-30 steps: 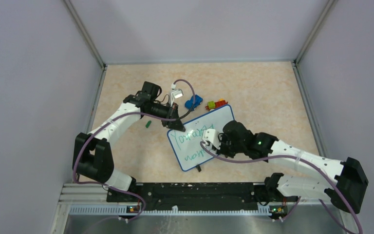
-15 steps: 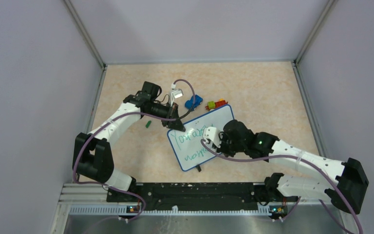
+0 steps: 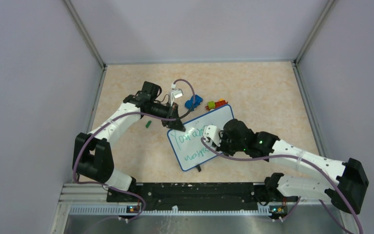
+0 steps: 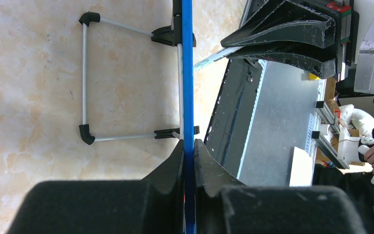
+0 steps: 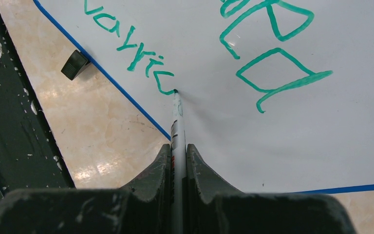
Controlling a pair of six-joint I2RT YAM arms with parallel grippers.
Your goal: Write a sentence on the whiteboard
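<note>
The whiteboard [image 3: 220,120], white with a blue rim, is propped tilted on the table. My left gripper [image 3: 177,126] is shut on its upper left corner; the left wrist view shows the blue rim [image 4: 188,87] edge-on between the jaws [image 4: 188,146]. My right gripper [image 5: 177,148] is shut on a marker [image 5: 177,124] whose green tip touches the board [image 5: 302,136]. The tip rests at the end of the lower line of the green sentence [image 5: 141,56]. From above, the right gripper [image 3: 213,142] hangs over the writing [image 3: 190,138].
A blue toy car [image 3: 192,102] and a green, yellow and red toy [image 3: 215,104] lie just beyond the board. A small green piece [image 3: 147,124] lies left of it. The board's wire stand [image 4: 84,83] and a black foot [image 5: 74,64] rest on the table.
My right gripper has shifted slightly up the board with the marker. The left arm and the board have not moved.
</note>
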